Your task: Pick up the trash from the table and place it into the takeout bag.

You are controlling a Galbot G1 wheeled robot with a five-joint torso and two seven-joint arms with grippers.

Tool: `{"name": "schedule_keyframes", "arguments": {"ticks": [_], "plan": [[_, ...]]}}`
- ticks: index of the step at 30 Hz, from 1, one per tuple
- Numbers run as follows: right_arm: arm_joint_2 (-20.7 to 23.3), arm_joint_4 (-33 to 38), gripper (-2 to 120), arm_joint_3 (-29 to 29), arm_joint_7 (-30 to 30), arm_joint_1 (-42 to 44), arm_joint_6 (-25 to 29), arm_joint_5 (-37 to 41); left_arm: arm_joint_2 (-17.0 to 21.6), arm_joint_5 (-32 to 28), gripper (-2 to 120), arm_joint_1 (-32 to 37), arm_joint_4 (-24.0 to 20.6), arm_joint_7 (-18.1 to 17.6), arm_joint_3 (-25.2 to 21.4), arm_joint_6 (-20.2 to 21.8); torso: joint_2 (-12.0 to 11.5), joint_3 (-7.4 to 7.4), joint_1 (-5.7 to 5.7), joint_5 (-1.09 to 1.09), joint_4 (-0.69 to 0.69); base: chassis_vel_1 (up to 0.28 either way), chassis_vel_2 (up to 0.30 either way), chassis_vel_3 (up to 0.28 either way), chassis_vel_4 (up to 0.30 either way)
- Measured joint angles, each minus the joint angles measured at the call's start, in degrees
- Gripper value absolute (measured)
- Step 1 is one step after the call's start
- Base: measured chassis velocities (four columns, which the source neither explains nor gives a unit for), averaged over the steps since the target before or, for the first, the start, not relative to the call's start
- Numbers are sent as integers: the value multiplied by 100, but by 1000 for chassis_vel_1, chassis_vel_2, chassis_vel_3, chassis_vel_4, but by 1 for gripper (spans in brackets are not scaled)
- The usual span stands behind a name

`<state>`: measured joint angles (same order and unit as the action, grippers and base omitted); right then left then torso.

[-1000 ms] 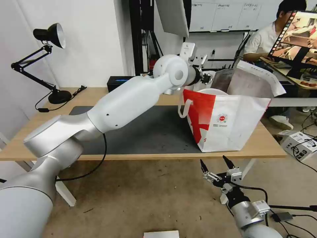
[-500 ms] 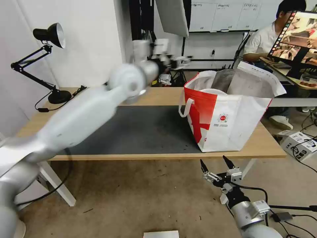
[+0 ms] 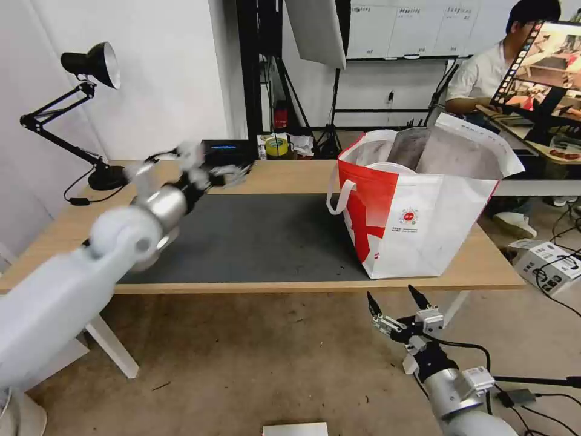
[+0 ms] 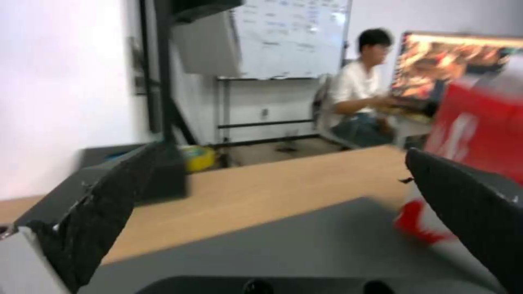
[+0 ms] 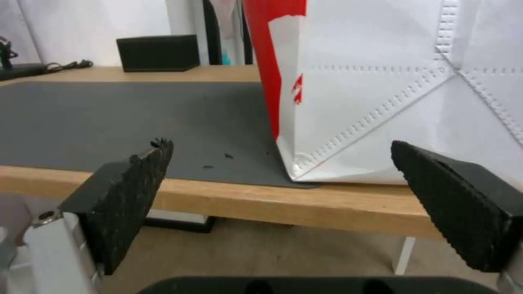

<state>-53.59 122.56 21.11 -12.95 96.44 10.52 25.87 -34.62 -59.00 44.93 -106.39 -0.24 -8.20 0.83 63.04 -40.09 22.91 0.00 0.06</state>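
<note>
The takeout bag stands upright on the right part of the table, its mouth open; a white round rim of trash shows inside it. My left gripper hovers over the far left corner of the dark grey mat, well to the left of the bag. In the left wrist view this gripper is open and holds nothing, with the bag off to one side. Low in front of the table's edge, my right gripper stays open and empty, facing the bag's base.
A black desk lamp stands at the table's far left corner with its cable on the wood. A black rectangular box sits at the back edge, and a yellow tape roll lies behind it. A white box and cables lie on the floor to the right.
My left arm has swung from the bag's mouth leftward and down to the mat's far left corner. The right arm and the bag have not moved.
</note>
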Motion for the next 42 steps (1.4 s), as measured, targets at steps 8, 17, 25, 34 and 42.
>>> {"name": "schedule_keyframes", "arguments": {"ticks": [8, 17, 25, 34, 42], "plan": [[0, 0, 100, 0, -1, 0, 0, 0, -554, 763, 100, 2093, 28, 360, -1622, -841, -1, 0, 0, -1, -6, 0, 0, 0, 0], [0, 0, 100, 0, -1, 0, 0, 0, -1206, 1224, 100, 3482, -211, 468, -2691, -1129, 0, -1, 0, -1, -6, 0, 0, 0, 0], [0, 0, 100, 0, 0, 0, 0, 0, -1735, 1504, 100, 4447, -353, 726, -3391, -1398, -1, -1, 0, 0, -6, 0, 0, 0, 0], [0, 0, 100, 0, 0, 0, 0, 0, -2261, 1748, 100, 5022, -363, 940, -3648, -1716, 0, -1, 1, 0, -6, 0, 0, 0, 0], [0, 0, 100, 0, 0, 0, 0, 0, -2610, 1834, 100, 5240, -363, 969, -3645, -1804, -1, -1, 1, 0, -6, 0, 0, 0, 0]]}}
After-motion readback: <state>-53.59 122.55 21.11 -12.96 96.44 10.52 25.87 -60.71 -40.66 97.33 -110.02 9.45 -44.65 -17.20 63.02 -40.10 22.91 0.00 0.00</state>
